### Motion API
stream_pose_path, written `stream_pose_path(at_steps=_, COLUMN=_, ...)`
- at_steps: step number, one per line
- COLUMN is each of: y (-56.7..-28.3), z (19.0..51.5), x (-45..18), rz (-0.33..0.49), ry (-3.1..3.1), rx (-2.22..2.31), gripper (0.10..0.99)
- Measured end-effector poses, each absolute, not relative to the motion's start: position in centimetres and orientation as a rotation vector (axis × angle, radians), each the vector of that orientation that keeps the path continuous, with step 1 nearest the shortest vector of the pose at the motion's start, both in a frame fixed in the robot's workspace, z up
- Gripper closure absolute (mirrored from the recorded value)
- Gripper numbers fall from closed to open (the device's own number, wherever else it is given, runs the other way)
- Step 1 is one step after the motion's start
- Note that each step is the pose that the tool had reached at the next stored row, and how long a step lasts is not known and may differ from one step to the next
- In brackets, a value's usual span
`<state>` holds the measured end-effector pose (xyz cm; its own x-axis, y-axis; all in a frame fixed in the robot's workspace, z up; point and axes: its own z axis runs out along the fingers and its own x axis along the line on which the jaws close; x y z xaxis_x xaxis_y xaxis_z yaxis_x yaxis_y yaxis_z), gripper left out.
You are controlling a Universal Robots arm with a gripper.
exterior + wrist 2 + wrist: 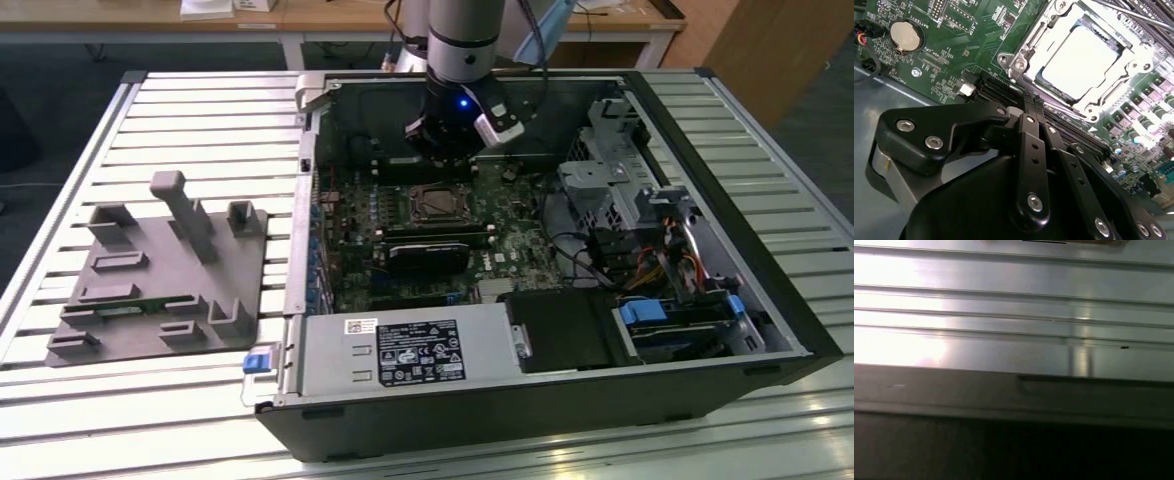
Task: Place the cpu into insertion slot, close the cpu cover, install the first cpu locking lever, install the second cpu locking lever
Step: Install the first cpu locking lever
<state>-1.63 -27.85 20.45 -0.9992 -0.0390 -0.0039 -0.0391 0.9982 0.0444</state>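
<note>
The cpu point(1079, 60) shows its silver-grey top lying flat in the insertion slot point(434, 203) of the green motherboard. The cpu cover point(1021, 52), a silver frame with a window, lies down around the chip. A thin metal locking lever point(1141, 15) runs along one side of the socket. In the exterior view my gripper point(445, 158) hangs inside the open computer case, just behind the socket. In the second wrist view the black fingers meet at the gripper point(1026, 102) tip, over the memory slots beside the socket, shut with nothing held.
A black card point(430, 250) sits in front of the socket, with the power supply point(400, 350) nearer still. Drive cages and cables point(641, 210) crowd the exterior view's right. A grey fixture point(154, 270) stands on the slatted table point(200, 110). A coin battery point(905, 36) sits on the board.
</note>
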Motion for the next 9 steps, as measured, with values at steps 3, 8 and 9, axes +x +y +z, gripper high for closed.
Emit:
stream_pose_path(at_steps=3, y=-27.85, z=20.18, x=-1.60, rz=0.061, ry=3.138, rx=-0.062, gripper=0.973)
stream_pose_path(at_steps=8, y=-27.84, z=19.91, x=-1.60, rz=0.050, ry=3.140, rx=-0.062, gripper=0.973)
stream_pose_path(at_steps=9, y=-27.83, z=19.88, x=-1.59, rz=0.049, ry=3.141, rx=-0.062, gripper=0.973)
